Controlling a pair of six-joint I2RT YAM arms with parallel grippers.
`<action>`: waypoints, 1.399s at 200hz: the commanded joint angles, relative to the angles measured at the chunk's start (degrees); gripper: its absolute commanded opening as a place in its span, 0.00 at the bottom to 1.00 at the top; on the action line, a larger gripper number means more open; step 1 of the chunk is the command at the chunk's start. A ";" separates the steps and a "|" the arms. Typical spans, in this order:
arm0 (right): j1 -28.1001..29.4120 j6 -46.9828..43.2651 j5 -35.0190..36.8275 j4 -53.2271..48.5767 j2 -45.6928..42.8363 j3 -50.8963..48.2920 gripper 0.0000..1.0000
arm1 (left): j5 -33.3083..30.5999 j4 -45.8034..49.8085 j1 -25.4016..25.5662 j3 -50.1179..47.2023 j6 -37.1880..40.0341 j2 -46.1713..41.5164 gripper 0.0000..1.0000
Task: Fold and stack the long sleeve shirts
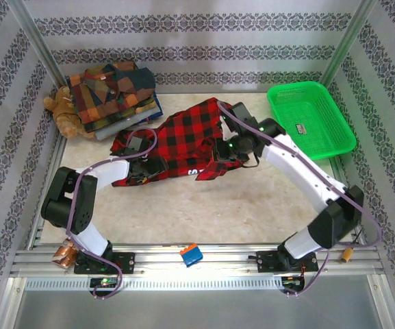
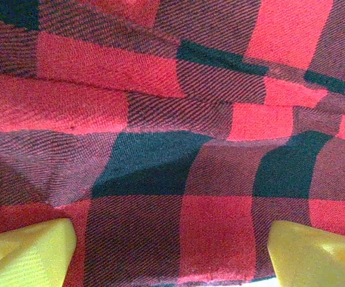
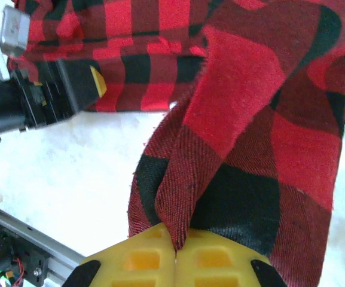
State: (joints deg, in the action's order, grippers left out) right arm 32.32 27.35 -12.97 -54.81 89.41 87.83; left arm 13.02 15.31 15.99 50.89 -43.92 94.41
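- The green basket [image 1: 324, 113] stands far right, with a small dark label [image 1: 300, 127] on its floor.
- The red-and-black shirt [image 1: 176, 140] lies spread between the arms; the folded plaid shirts [image 1: 111, 92] are stacked far left.
- Left gripper [image 2: 172, 251]: its 2 fingers are spread wide over the red cloth.
- Right gripper [image 3: 175, 251]: pinched tight on a fold of that shirt.

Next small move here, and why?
Probably lower the left tool and close it on the red checked shirt. Its fingers stand apart just over the cloth, gripping nothing, while the right tool is shut on a fold at the shirt's other side. With both holding, the shirt could be pulled flat for folding.
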 commanded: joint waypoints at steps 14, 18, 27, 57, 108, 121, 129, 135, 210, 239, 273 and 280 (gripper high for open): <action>-3.56 -3.33 -1.90 0.87 10.12 10.92 0.00 | 1.58 0.23 -0.80 -2.94 0.18 -3.07 0.87; -4.00 -3.39 -2.29 1.22 11.41 12.20 0.00 | 1.85 0.04 -0.80 -3.08 0.08 -3.48 0.87; -4.95 -3.20 -2.93 1.18 14.49 15.99 0.00 | 2.23 -0.56 -0.83 -3.47 -0.05 -4.68 0.88; -7.42 -1.55 -8.36 0.41 25.30 29.26 0.00 | 4.26 -1.50 -0.81 -3.73 -0.45 -8.78 0.90; -8.94 2.69 -12.14 1.32 37.84 45.34 0.00 | 8.51 -2.40 -0.85 -2.76 0.36 -13.60 0.92; -9.19 3.46 -12.18 2.12 39.68 48.84 0.00 | 9.27 -1.52 -0.82 -2.53 1.08 -14.28 0.92; -9.35 4.24 -13.81 4.08 40.41 50.51 0.00 | 9.32 -0.85 -0.82 -2.68 1.23 -14.50 0.92; -9.46 5.31 -15.94 6.32 40.91 51.47 0.00 | 9.18 -0.30 -0.86 -3.01 1.21 -14.47 0.92; -8.06 8.33 -24.15 9.72 49.85 62.85 0.00 | 7.06 -0.26 -0.95 -8.96 -0.53 -13.82 0.91; -8.15 8.42 -23.77 8.71 50.05 61.65 0.00 | 6.93 -0.11 -0.91 -9.23 -0.27 -13.70 0.91; -7.75 8.20 -23.82 7.46 45.53 53.66 0.00 | 6.24 1.45 -1.36 -8.47 -1.43 -16.32 0.91; -7.63 8.53 -24.03 8.10 43.83 50.57 0.00 | 6.40 1.77 -1.72 -8.36 -1.94 -17.65 0.91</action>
State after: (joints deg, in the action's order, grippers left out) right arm 23.88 34.83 -35.48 -45.95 138.12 144.68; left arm 20.51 14.63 15.59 41.76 -44.12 80.62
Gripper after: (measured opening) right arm 0.059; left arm 0.910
